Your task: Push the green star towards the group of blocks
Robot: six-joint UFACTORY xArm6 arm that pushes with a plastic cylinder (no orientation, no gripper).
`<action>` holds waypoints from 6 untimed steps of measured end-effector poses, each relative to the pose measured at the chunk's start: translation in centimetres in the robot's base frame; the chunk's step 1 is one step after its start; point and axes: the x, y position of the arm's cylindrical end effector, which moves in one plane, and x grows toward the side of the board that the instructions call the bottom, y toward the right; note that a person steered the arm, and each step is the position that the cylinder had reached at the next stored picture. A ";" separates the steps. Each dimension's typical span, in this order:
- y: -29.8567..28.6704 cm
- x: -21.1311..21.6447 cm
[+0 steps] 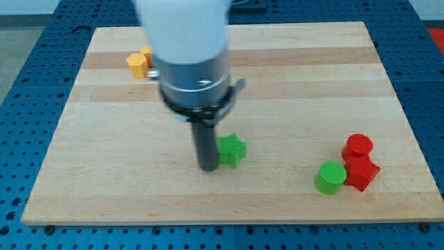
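My tip (209,167) is sitting against the green star's (232,150) left side — lining up a push rightward toward the group (347,167); no jaws fitted.

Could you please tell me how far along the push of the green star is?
Done: my tip sits against the green star's left side. In hand: pushing it toward the view's right. Left: the star is still well apart from the group, the green cylinder and two red blocks.
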 end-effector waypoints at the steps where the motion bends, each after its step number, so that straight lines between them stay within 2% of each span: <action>1: 2.0 -0.7; 2: -2.9 -0.7; 3: -3.7 -2.5; 5: 8.1 -3.2; 6: 11.2 -3.2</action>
